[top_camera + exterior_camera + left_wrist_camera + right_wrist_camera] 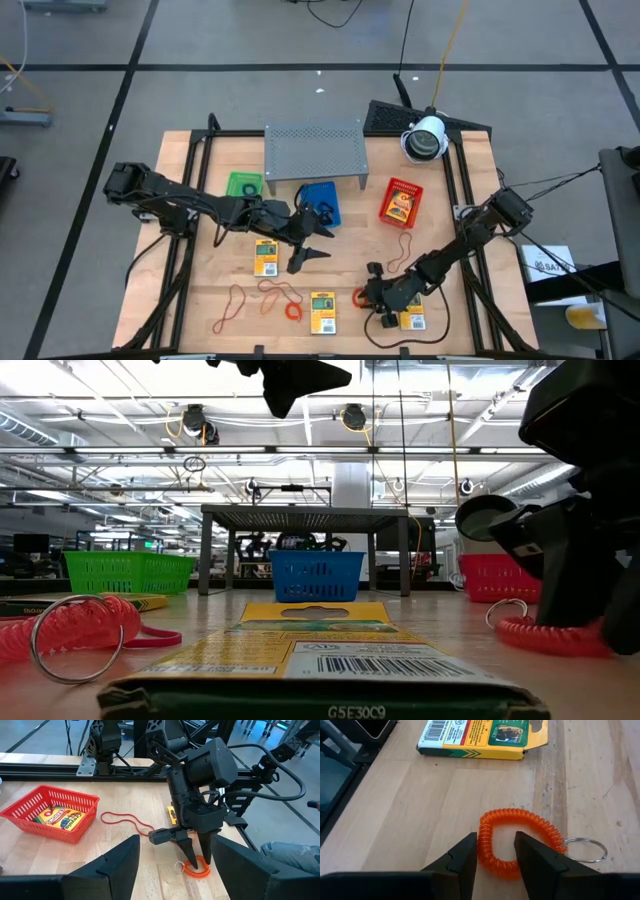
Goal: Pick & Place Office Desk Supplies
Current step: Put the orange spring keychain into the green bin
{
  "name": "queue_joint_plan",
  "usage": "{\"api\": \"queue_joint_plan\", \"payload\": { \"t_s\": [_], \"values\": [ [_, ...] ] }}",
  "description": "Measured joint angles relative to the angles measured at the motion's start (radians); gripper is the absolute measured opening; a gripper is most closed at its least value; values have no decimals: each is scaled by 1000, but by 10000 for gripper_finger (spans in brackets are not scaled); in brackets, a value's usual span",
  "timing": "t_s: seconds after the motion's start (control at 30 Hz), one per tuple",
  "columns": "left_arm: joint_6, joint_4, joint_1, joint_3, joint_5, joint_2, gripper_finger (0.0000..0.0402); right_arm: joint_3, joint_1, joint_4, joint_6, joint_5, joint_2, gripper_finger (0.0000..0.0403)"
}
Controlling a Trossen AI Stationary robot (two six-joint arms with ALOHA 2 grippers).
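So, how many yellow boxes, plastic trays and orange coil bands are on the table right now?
Yellow boxes: 4 (one sits in the red tray)
Plastic trays: 3 (green, blue, red)
Orange coil bands: 2
Total: 9

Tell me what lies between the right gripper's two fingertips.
A stretch of the orange coil wristband lies between the right gripper's fingertips, which straddle it on the table; the right wrist view shows this.
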Motion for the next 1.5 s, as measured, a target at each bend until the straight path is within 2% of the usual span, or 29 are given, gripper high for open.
{"api": "queue_joint_plan", "payload": {
  "t_s": [0.17, 0.3, 0.37, 0.47, 0.57, 0.67, 0.83, 1.07, 1.23, 1.5],
  "values": [
    [0, 0, 0, 0, 0, 0, 255, 0, -1, -17, -38, 26, 0, 86],
    [0, 0, 0, 0, 0, 0, 255, 0, -2, -18, -30, 41, 0, 29],
    [0, 0, 0, 0, 0, 0, 255, -2, -2, -4, -6, 54, 0, 13],
    [0, 0, 0, 0, 0, 0, 255, -2, -2, 88, 92, 116, -1, 17],
    [0, 0, 0, 0, -3, 0, 255, -6, -4, 212, 91, 168, -22, 10],
    [0, 0, 0, 0, -48, 0, 255, -7, -5, 283, 36, 224, -65, 6],
    [1, -4, 0, 0, -122, 0, 255, 0, -5, 318, -106, 337, -224, 4],
    [1, -17, 1, 0, -124, -1, 255, 0, -14, 338, -354, 418, -453, 4],
    [1, -16, 1, 0, -125, -1, 255, 0, -35, 340, -453, 420, -556, 4],
    [42, 63, 1, 0, -150, -1, 255, 1, -103, 339, -451, 417, -570, 5]
  ]
}}
